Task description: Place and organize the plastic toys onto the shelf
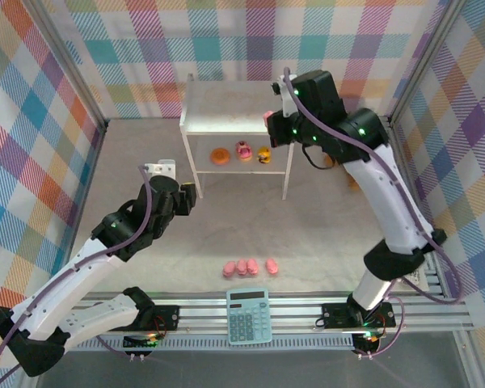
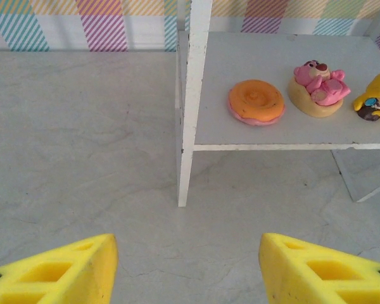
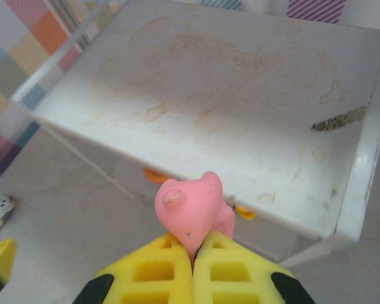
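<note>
Grey tabletop — right hand pinches a pink pig above the shelf; left hand spread.

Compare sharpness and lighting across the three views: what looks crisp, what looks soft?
Top external: evenly lit, sharp from the shelf to the calculator. Left wrist: orange disc crisp, left gripper fingers slightly soft. Right wrist: pink pig soft up close, shelf stains clear.

Table with shelf and pink pigs
</note>
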Controlling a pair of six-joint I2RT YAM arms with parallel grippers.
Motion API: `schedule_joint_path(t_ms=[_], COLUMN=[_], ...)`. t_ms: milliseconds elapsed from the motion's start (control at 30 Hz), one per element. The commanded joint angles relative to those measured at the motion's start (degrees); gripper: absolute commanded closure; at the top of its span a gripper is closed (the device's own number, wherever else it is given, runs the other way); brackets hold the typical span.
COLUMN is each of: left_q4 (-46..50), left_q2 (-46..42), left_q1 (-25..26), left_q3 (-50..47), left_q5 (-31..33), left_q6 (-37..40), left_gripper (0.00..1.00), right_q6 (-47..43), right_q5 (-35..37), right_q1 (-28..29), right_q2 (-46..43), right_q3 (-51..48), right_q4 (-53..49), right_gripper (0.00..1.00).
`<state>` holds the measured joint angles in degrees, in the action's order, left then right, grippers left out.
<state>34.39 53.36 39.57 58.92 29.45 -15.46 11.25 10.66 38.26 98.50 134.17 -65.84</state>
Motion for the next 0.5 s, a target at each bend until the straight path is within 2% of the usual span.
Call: schedule_joint_path(t_ms=[0, 200, 467], left_q4=[0.5, 0.9, -0.1], left_q2=[0.1, 0.7, 2.5], left_q1=[-1.2, -4.0, -6.2], left_q3=[2.2, 2.3, 2.2], left_q5=[-0.1, -2.5, -5.1], left_q6=[1.8, 1.7, 1.7], left_gripper=[0.39, 0.39, 0.40], right_q6=[-3.4, -3.6, -3.2], right_q5=[-3.6, -5.9, -7.9], right_q1=[-2.5, -6.6, -8.9], right_q2=[4.4, 8.8, 10.7], right_q3=[4.3, 9.4, 9.7], right_q4=[-2.1, -2.3, -3.5], right_gripper=[1.00, 1.00, 1.00])
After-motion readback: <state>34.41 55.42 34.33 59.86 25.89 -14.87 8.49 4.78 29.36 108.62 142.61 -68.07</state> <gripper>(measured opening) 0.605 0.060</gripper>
